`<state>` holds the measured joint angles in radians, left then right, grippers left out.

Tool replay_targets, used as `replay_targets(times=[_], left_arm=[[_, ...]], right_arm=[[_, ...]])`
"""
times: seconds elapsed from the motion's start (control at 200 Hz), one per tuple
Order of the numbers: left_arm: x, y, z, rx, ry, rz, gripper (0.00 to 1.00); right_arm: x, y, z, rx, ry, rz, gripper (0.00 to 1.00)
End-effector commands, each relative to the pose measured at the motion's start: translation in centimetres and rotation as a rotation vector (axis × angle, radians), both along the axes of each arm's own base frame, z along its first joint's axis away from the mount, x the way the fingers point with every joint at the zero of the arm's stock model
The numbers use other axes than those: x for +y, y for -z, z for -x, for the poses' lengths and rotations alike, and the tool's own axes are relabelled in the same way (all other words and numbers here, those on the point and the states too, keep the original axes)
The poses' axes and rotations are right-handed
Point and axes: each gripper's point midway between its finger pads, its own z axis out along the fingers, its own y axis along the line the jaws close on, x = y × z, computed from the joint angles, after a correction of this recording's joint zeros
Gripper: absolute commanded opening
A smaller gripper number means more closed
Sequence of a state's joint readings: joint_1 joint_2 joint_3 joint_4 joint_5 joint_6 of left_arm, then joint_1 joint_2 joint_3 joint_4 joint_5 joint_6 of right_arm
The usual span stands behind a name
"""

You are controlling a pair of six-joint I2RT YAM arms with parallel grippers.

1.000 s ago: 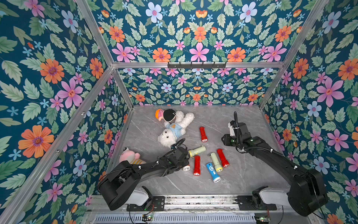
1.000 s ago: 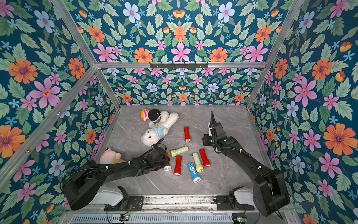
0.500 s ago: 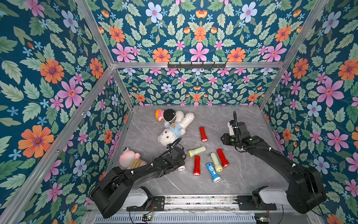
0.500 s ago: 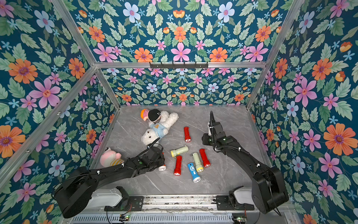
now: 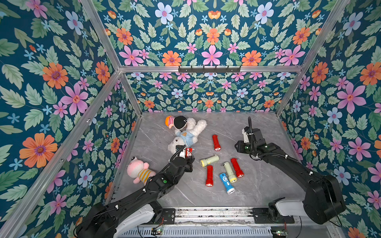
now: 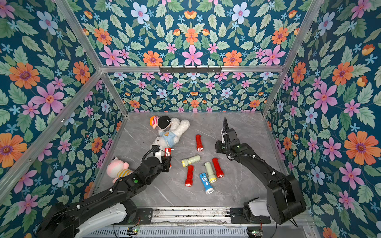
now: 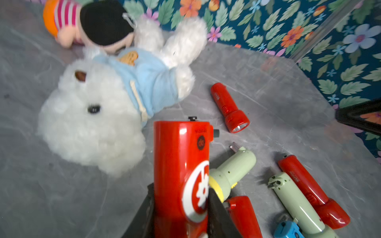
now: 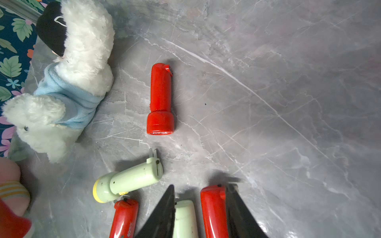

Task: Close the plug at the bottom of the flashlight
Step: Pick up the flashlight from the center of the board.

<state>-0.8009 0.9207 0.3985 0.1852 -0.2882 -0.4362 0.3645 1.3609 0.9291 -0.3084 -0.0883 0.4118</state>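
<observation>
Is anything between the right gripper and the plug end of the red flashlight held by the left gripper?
Nothing visible blocks it. The right gripper, open, has free air toward the held flashlight in the left gripper. One red flashlight lies flat on the table under that path, probably too low to matter.

The grey table (image 5: 257, 185) holds a white teddy (image 5: 185, 137), a doll (image 5: 176, 122), a pink soft toy (image 5: 138, 171), three red flashlights (image 5: 216, 142) (image 5: 209, 175) (image 5: 237, 167), two green flashlights (image 5: 209, 160) (image 5: 229, 172) and a blue flashlight (image 5: 226, 183).
</observation>
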Motion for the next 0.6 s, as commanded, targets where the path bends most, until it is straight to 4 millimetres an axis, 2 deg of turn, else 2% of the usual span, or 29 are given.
replay_targets(times=[0.0, 0.18, 0.24, 0.355, 0.49, 0.595], left_arm=[[-1.5, -5.3, -0.3, -0.274, 0.124, -0.044, 0.00], [-3.2, -9.5, 1.6, -0.562, 0.286, -0.052, 0.00], [-3.9, -10.3, 2.7, -0.654, 0.350, -0.055, 0.00], [-5.5, -10.9, 5.1, -0.774, 0.506, -0.058, 0.00], [-7.6, -11.3, 7.3, -0.819, 0.698, -0.034, 0.00], [-8.5, -11.2, 8.2, -0.807, 0.820, 0.000, 0.00]], right_arm=[[0.3, -0.6, -0.8, -0.021, 0.003, -0.015, 0.42], [0.9, -1.5, -1.3, -0.031, -0.014, -0.039, 0.41], [1.3, -2.1, -1.3, -0.046, -0.033, -0.059, 0.40], [2.7, -4.0, -0.9, -0.106, -0.119, -0.116, 0.40], [4.4, -7.5, -0.1, -0.242, -0.237, -0.205, 0.44], [5.3, -9.9, 0.8, -0.323, -0.299, -0.261, 0.46]])
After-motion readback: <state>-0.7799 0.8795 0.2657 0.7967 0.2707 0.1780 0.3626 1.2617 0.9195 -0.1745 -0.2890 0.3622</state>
